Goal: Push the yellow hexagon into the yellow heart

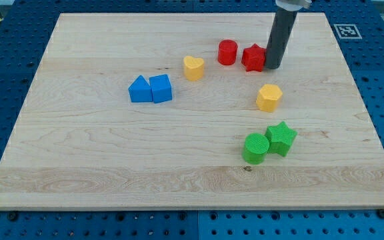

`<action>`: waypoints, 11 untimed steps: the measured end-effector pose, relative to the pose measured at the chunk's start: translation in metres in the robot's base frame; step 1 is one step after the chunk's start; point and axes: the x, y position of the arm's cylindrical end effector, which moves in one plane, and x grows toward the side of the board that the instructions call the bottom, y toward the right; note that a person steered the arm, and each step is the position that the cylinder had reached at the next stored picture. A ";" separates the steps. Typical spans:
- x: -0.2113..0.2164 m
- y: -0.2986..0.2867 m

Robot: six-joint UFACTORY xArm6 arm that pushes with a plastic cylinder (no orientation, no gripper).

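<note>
The arm ends in a plain rod, so there are no fingers to be apart, together or clamped on anything. My tip point(273, 67) rests on the table point(79, 153) near the view's top right, touching or just beside the right side of the red star-like block point(253, 57). A red cylinder point(227, 52) stands just to that block's 9 o'clock.

The yellow hexagon point(269, 97) lies close by at 6 o'clock from my tip, apart from it. The yellow heart point(193, 68) sits well apart from the hexagon, at about its 10 o'clock, with bare wood between them. So, as I judge it, the push has not begun: the two yellow blocks are not touching, and my tip is on the wrong side for now. To drive the hexagon toward the heart, my tip would need to come round to the hexagon's 4 o'clock side and push up and left.

Elsewhere, a blue triangle-like block point(139, 89) and a blue cube-like block point(161, 88) touch at the view's left centre, and a green cylinder point(255, 148) touches a green star point(281, 138) toward the bottom right, near the hexagon's 6 o'clock
</note>
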 end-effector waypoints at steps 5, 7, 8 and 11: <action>0.085 0.087; 0.147 0.066; 0.110 0.000; 0.068 -0.048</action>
